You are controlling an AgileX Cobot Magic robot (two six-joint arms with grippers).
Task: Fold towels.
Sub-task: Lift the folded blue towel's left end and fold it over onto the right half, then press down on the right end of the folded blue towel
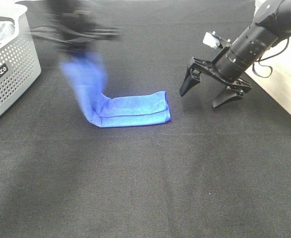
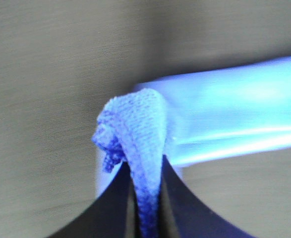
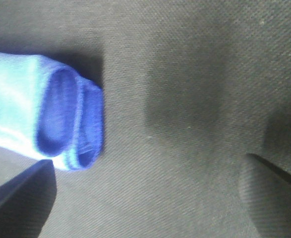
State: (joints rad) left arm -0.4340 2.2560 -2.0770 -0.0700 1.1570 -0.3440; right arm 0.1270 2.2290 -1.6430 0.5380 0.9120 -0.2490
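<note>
The blue towel [image 1: 130,110] lies folded into a narrow strip on the black table, its left end lifted up. My left gripper [image 1: 83,42], blurred by motion, is shut on that raised end; in the left wrist view the bunched towel [image 2: 135,134] is pinched between the dark fingers [image 2: 180,208]. My right gripper [image 1: 209,96] is open and empty, hovering just right of the towel's right end. The right wrist view shows that folded end [image 3: 66,119] beside one fingertip [image 3: 16,198].
A grey perforated basket [image 1: 11,74] with cloth inside stands at the left edge. The table's right edge [image 1: 284,106] runs behind my right arm. Black table cloth [image 1: 150,183] spreads in front of the towel.
</note>
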